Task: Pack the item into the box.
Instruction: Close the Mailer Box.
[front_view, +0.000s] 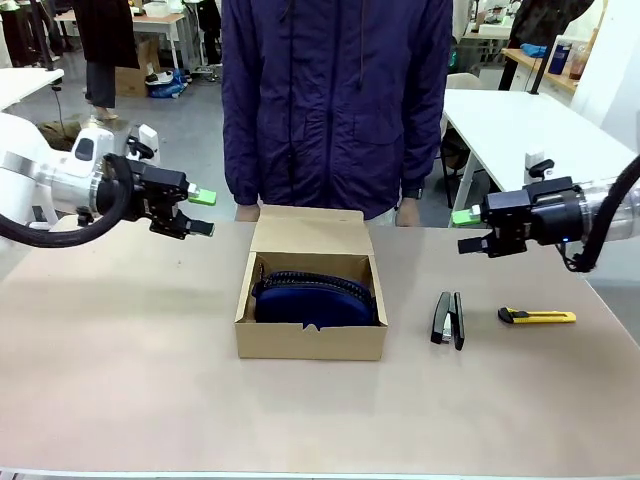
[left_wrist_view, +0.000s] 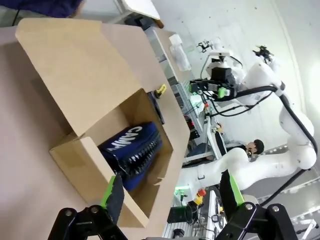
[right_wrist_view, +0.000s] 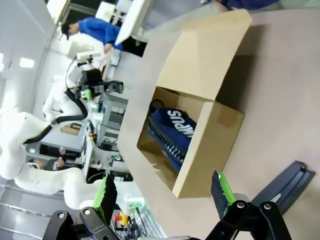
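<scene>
I see the pouch lying inside the box at mid-table, its long axis running left to right. The lid flap stands open on the far side. Both jaws are spread and empty. The left gripper hangs nearer the flap than the right gripper, so I judge it better placed to close it.

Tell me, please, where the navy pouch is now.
In the front view, the navy pouch lies inside the open cardboard box on the table, left of the stapler.
</scene>
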